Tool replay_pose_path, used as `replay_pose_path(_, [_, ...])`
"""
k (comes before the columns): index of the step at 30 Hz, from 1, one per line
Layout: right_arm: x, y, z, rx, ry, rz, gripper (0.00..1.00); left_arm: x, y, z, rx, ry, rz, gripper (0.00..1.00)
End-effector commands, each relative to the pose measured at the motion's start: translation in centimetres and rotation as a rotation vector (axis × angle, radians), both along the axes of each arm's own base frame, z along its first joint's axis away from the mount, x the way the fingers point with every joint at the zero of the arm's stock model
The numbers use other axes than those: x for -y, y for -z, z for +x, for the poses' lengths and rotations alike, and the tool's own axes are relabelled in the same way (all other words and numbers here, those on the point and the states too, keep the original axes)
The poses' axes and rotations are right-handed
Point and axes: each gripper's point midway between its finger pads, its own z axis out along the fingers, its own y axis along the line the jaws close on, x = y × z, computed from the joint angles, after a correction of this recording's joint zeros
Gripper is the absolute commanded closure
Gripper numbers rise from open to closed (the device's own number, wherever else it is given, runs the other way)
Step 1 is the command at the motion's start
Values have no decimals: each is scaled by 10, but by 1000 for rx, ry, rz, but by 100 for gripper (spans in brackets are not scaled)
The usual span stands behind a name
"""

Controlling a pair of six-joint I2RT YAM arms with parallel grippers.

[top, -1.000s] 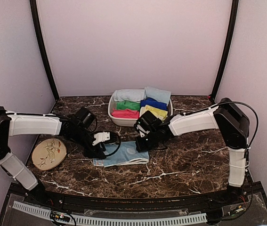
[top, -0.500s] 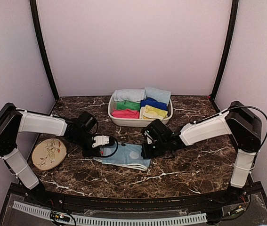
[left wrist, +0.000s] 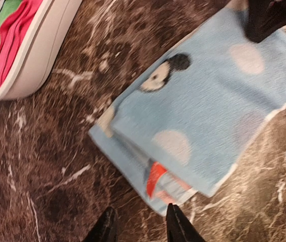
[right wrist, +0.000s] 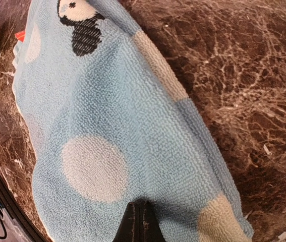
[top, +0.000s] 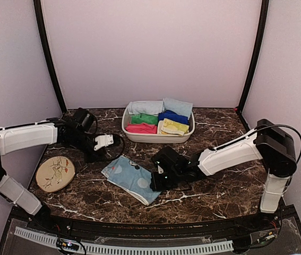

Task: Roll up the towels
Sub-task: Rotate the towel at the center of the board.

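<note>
Right pincer (right wrist: 140,222) grips the spotted towel (top: 130,178) at one end; left pincer (left wrist: 140,228), parted, hangs beyond the other.

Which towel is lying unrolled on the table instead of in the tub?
The pale blue towel with cream spots, lying loose on the tabletop; the other towels sit packed in the white tub.

I've pulled my left hand (top: 103,142) back off the spotted towel (top: 129,178); my right hand (top: 155,183) has dragged it nearer, skewed.
</note>
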Motion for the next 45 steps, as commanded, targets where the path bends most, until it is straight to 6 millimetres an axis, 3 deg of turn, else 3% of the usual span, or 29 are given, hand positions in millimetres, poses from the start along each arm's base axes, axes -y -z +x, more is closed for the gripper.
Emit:
replay_pose_path(1, [-20,-6,1,-34,16,32,100,30,2,-60,-163,122,-129,65])
replay_pose_path(4, [-36,-13,-1,-53,-3,78,100,35,20,-59,-194,102,-115,69])
replay_pose_path(6, [-33,-4,-3,-64,-9,44,100,34,37,-54,-230,68,-77,72])
replay_pose_path(9, [-33,-6,-7,-73,-22,52,100,33,53,-43,-222,38,-43,76])
replay_pose_path(17, [15,-27,1,35,-47,-25,100,9,83,-12,-133,-47,124,80])
replay_pose_path(23, [31,8,-5,12,-130,-117,100,-5,71,14,-20,-85,172,79])
replay_pose_path(29, [0,31,-35,-46,-236,-91,100,-20,69,50,77,-160,234,78])
replay_pose_path(33, [-26,30,-48,-62,-293,-55,100,-26,52,78,178,-222,237,60])
replay_pose_path(35, [-32,18,-47,-37,-305,-25,100,-27,34,85,200,-244,196,49])
replay_pose_path(37, [-25,2,-37,45,-307,-37,100,-27,13,84,209,-246,134,31])
replay_pose_path(39, [-13,-14,-23,137,-313,-59,100,-23,-5,72,183,-211,63,19])
replay_pose_path(42, [0,-32,-5,249,-349,-89,95,-7,-18,31,81,-97,-39,17])
replay_pose_path(45, [6,-39,18,258,-337,-88,96,21,-13,-22,-29,36,-86,23])
